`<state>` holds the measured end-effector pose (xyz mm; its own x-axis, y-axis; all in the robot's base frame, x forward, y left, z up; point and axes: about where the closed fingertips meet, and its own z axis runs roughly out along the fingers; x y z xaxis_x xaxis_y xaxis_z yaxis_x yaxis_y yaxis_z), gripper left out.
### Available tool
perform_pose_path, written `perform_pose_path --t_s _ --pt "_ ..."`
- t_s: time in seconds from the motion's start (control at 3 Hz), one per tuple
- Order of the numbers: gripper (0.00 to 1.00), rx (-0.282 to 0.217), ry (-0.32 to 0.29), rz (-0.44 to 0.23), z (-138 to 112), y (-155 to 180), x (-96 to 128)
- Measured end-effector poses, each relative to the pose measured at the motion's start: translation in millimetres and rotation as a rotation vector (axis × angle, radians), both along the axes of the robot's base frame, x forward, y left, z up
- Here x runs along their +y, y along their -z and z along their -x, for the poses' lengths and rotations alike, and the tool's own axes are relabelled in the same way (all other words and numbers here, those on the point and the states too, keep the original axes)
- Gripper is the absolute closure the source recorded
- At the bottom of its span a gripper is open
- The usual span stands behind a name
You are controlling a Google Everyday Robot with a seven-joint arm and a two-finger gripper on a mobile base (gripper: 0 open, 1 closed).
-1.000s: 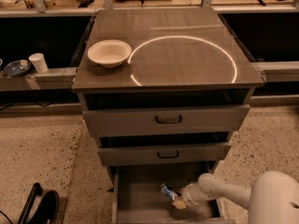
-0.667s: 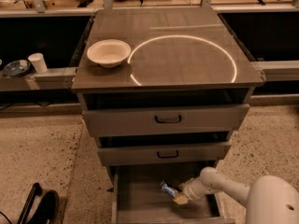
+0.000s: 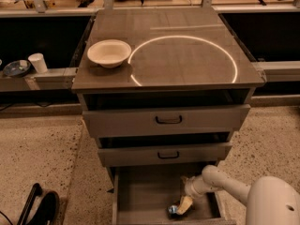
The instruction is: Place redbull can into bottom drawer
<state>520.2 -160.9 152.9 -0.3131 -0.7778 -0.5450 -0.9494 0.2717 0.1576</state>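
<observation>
Gripper in bottom drawer, at redbull can — bowl atop cabinet.

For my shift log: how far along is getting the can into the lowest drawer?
Done: the grey wood-grain bottom drawer stands open. Released: the end effector is inside it, with the slim blue-and-silver metal can at its tip. Left: withdrawal.
</observation>
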Motion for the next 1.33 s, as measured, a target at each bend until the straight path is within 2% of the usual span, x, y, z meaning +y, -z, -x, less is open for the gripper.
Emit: perform_pose_path --t_s 0.33,0.67,1.0,1.33 --pt "0.00 0.000 0.000 0.000 0.0 0.0 0.0" --pt "0.00 -0.014 -0.031 -0.031 1.5 0.1 -0.9" --pt "0.00 -0.106 -0.182 -0.086 11.5 -11.2 -0.4" --pt "0.00 -0.106 -0.182 -0.086 11.5 -11.2 -0.4"
